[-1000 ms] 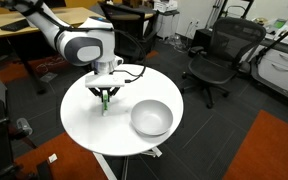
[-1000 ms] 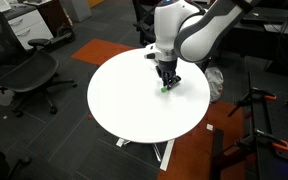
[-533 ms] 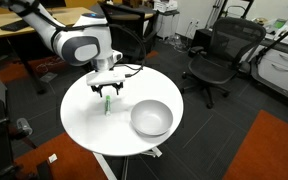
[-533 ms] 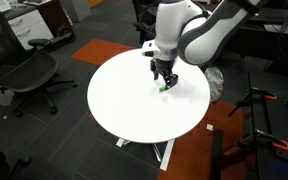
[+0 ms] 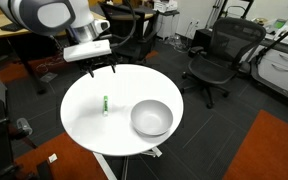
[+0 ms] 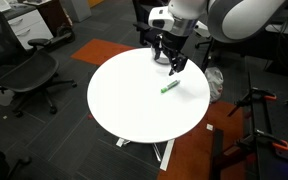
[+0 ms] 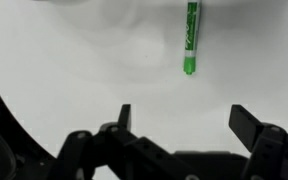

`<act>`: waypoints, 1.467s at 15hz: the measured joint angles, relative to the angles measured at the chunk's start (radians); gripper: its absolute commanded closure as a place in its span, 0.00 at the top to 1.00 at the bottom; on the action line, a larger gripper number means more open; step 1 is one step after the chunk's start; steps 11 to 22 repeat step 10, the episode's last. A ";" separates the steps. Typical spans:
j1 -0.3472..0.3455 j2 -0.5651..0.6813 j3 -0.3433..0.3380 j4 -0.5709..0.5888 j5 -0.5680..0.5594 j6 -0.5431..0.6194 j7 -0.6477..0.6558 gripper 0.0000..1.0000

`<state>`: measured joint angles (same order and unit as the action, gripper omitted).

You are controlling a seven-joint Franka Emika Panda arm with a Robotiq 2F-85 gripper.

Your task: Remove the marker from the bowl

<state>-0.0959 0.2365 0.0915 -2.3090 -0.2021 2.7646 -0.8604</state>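
marker (image 5: 105, 104) lay flat on surface (image 5: 84, 128), outside bowl (image 5: 151, 118), not touching it | pincer (image 5: 104, 70) empty, jaws wide, hung above | wrist view: marker ahead of jaws, long axis square to closing line | removal looked done

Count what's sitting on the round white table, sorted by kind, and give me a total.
marker: 1
bowl: 1
Total: 2
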 measured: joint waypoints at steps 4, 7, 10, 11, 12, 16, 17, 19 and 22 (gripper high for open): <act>0.000 -0.139 -0.001 -0.076 0.055 -0.011 -0.001 1.00; 0.000 -0.183 -0.007 -0.099 0.075 -0.024 -0.004 1.00; 0.000 -0.186 -0.008 -0.105 0.076 -0.024 -0.004 1.00; 0.000 -0.186 -0.008 -0.105 0.076 -0.024 -0.004 1.00; 0.000 -0.186 -0.008 -0.105 0.076 -0.024 -0.004 1.00; 0.000 -0.186 -0.008 -0.105 0.076 -0.024 -0.004 1.00; 0.000 -0.186 -0.008 -0.105 0.076 -0.024 -0.004 1.00; 0.000 -0.186 -0.008 -0.105 0.076 -0.024 -0.004 1.00; 0.000 -0.186 -0.008 -0.105 0.076 -0.024 -0.004 1.00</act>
